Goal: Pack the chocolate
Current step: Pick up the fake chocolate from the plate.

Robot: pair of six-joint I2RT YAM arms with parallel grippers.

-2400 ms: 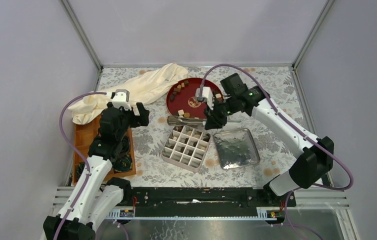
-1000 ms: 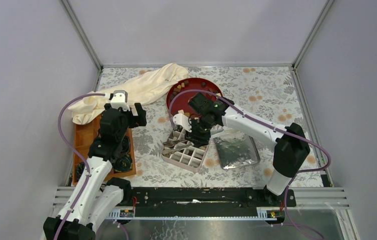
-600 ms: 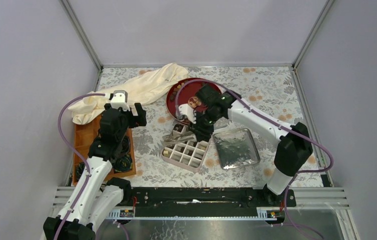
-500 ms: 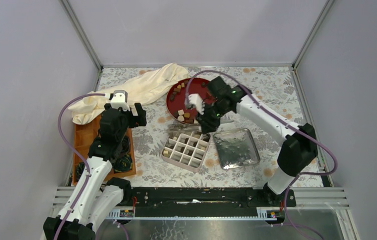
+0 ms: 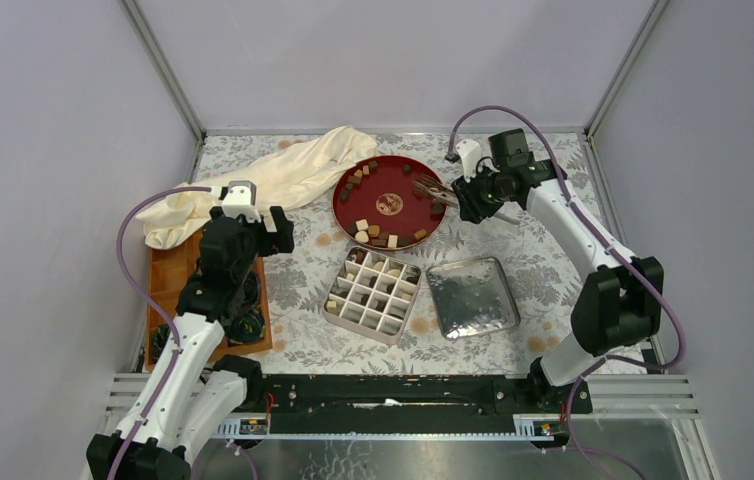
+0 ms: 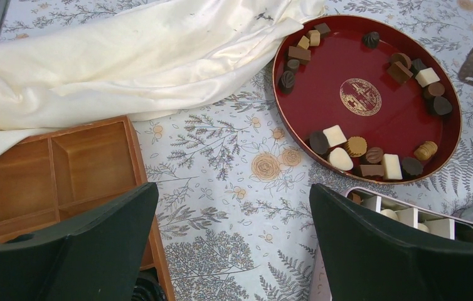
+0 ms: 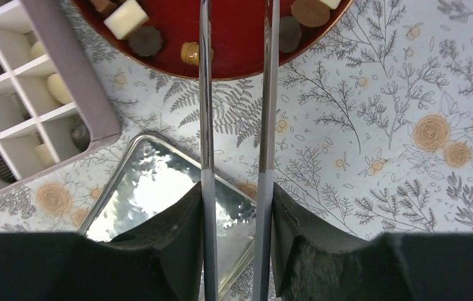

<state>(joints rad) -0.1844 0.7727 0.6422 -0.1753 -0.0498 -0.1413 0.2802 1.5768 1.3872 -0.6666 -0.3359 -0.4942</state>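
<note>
The right arm had withdrawn from the divided box (image 5: pixel 336 312) to the far right side of the red tray (image 5: pixel 338 195). The right gripper (image 5: pixel 466 197) clenched the tongs (image 5: pixel 431 190), which reached over the tray rim. The left gripper (image 6: pixel 233 191) was unchanged, released. The chocolate (image 6: pixel 347 147) lay in the tray, with some in the box compartments.

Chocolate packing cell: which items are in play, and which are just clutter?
In play:
chocolates on the red tray
divided box
tongs, held in the right hand
silver tin, probably the box's lid

Clutter:
cream cloth
wooden tray
dark coiled rings on it
</note>
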